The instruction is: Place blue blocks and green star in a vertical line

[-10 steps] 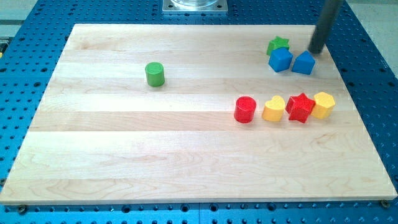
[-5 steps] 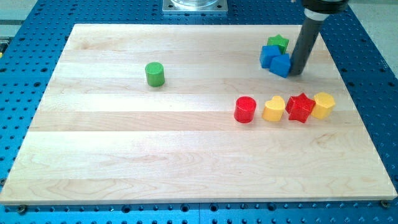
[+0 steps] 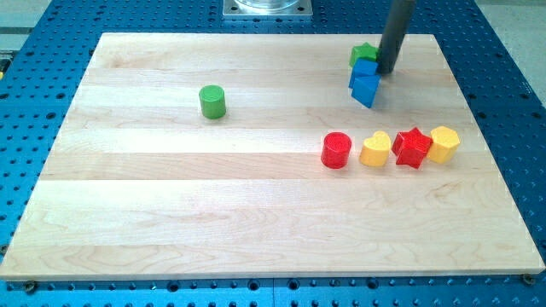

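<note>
The green star [image 3: 363,55] lies near the board's top right. Two blue blocks sit just below it: one blue block [image 3: 363,72] touches the star, and the other blue block [image 3: 366,90] touches that one from below. The three form a short, nearly vertical column. My tip [image 3: 386,71] is at the right side of the upper blue block and the star, touching or almost touching them. The dark rod rises from there to the view's top.
A green cylinder [image 3: 212,101] stands at the left middle. A row lies right of centre: red cylinder [image 3: 336,150], yellow heart [image 3: 375,149], red star [image 3: 412,147], yellow block [image 3: 444,143]. The wooden board [image 3: 171,213] rests on a blue perforated table.
My tip moved left and then up, pushing the right blue block against the other one. The blue blocks and the green star shifted left and now stack in a column.
</note>
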### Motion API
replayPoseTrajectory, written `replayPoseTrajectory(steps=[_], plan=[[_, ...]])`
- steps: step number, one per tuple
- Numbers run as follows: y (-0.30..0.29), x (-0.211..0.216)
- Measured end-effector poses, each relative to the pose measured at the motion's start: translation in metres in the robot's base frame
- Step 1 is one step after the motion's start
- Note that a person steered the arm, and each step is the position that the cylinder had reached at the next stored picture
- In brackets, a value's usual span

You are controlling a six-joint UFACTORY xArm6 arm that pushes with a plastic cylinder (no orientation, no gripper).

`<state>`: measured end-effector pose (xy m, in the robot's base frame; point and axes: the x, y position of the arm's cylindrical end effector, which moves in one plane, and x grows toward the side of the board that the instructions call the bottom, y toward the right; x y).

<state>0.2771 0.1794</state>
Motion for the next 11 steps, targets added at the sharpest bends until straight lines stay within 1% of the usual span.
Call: replayPoseTrajectory(steps=[1,2,3,5,7,9,11], plan=[[0.007,-0.002],[0.024,0.029],[0.006,0.030],[0.003,0.034],[-0.010,0.055],[0.017,0.064],[0.016,0.065]])
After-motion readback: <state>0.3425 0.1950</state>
